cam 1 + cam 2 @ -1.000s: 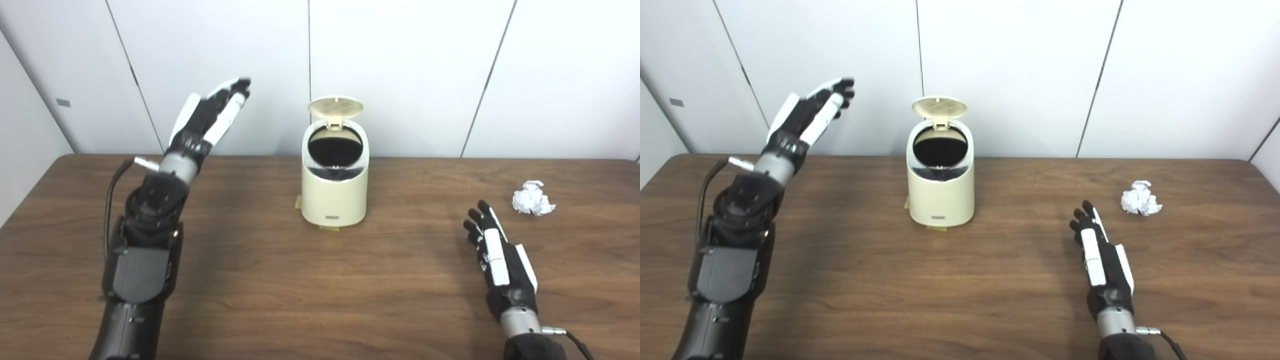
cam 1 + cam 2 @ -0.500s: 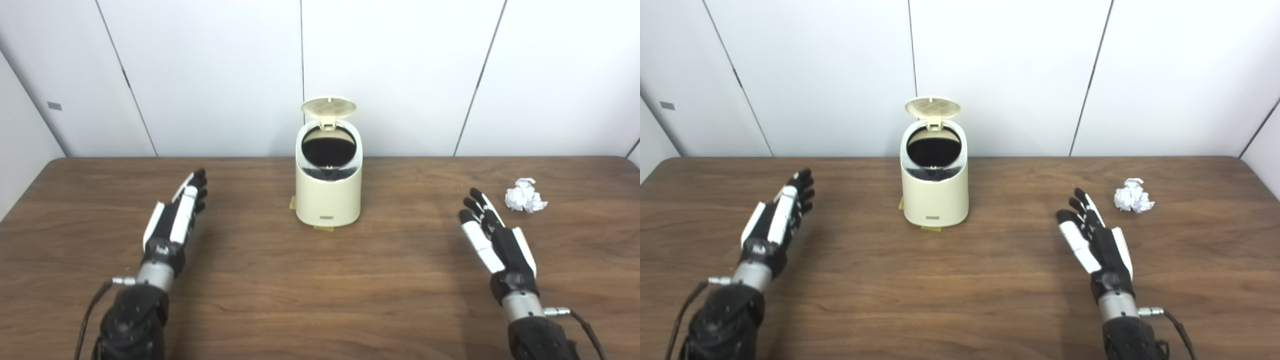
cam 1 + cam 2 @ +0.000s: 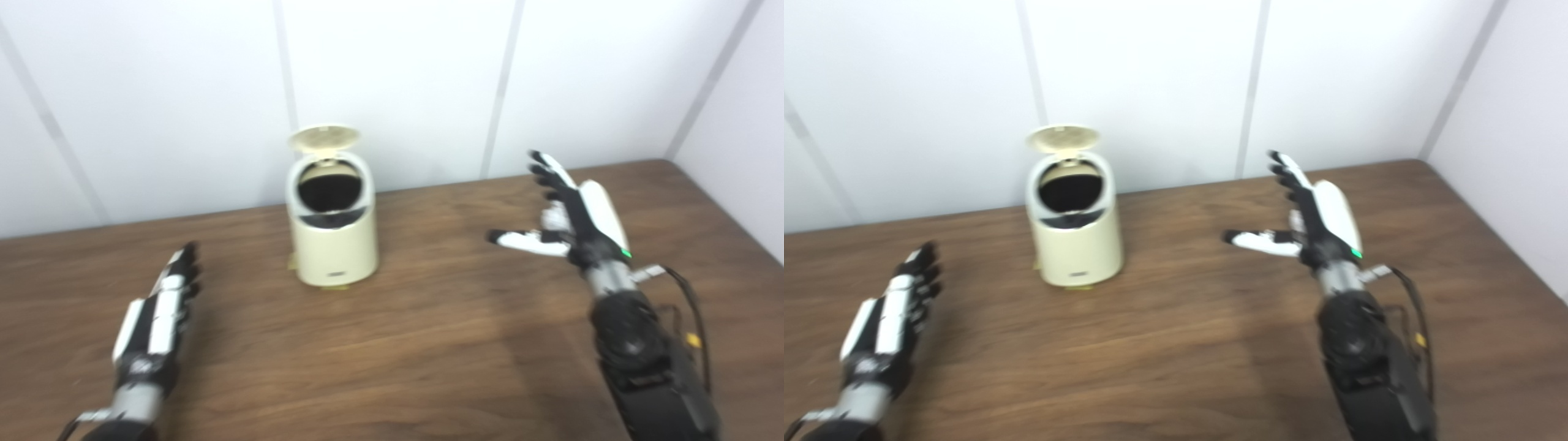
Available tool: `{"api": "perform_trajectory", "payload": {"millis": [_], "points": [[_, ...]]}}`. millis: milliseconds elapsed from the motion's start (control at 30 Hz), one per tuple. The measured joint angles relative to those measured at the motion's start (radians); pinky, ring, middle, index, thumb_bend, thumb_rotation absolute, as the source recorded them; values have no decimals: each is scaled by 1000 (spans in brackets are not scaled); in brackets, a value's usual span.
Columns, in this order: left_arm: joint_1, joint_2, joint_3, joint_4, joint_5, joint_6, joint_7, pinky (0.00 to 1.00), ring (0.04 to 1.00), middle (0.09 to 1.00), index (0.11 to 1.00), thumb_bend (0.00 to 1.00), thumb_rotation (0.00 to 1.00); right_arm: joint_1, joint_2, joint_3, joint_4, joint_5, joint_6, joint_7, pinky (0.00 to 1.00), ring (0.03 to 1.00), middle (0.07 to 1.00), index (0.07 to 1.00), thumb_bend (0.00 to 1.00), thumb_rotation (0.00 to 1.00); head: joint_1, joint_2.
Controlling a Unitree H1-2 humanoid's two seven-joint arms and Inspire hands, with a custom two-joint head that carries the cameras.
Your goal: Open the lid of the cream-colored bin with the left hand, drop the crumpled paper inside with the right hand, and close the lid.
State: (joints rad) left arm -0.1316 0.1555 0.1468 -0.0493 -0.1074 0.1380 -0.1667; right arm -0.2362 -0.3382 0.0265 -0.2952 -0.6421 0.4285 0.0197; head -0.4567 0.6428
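In the left eye view, the cream-colored bin [image 3: 331, 229] stands on the far side of the wooden table [image 3: 392, 343], left of centre, with its lid [image 3: 323, 138] tipped up at the back and the dark mouth exposed. The opening step therefore looks done. The left hand [image 3: 156, 318] hovers above the table at the near left, well apart from the bin, fingers stretched out and holding nothing. The right hand [image 3: 566, 211] is raised on the right side of the table, fingers spread and thumb pointing left, also empty. The crumpled paper can be seen only partly in this view, behind the raised hand.

In the right eye view, the same layout shows: bin [image 3: 1075, 236] with lid [image 3: 1063, 137] up, left hand [image 3: 888, 318] flat and empty at the near left, right hand [image 3: 1314, 217] open above the table's right side. The paper shows only partly here too. Judging from this, what remains is picking up the paper, dropping it in the bin, and shutting the lid.
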Motion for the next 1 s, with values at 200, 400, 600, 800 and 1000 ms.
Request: {"api": "perform_trajectory", "payload": {"millis": [200, 400, 600, 800, 1000], "points": [[-9, 21, 0, 19, -16, -10, -4, 1000, 1000, 1000, 1000, 523, 922, -31, -15, -33, 6, -139, 39, 68, 881, 975, 928, 925, 863, 235, -89, -12], [-17, 43, -22, -1, 13, 9, 4, 1000, 1000, 1000, 1000, 460, 969, -38, -52, -73, 117, -174, 40, 111, 815, 952, 940, 921, 877, 208, -109, -8], [-17, 44, -37, -37, 43, 45, 14, 1000, 1000, 1000, 1000, 426, 969, -64, -93, -112, 228, -170, 41, 151, 736, 922, 943, 915, 902, 227, -108, -6], [-18, 47, -48, -70, 49, 70, 14, 1000, 1000, 1000, 1000, 386, 991, -100, -135, -112, 320, -160, 41, 146, 725, 904, 911, 900, 918, 210, -99, 0], [-15, 57, -50, -115, 74, 104, 15, 1000, 1000, 1000, 1000, 368, 982, -114, -148, -84, 397, -147, 41, 138, 696, 864, 889, 885, 926, 219, -91, 5]]}}
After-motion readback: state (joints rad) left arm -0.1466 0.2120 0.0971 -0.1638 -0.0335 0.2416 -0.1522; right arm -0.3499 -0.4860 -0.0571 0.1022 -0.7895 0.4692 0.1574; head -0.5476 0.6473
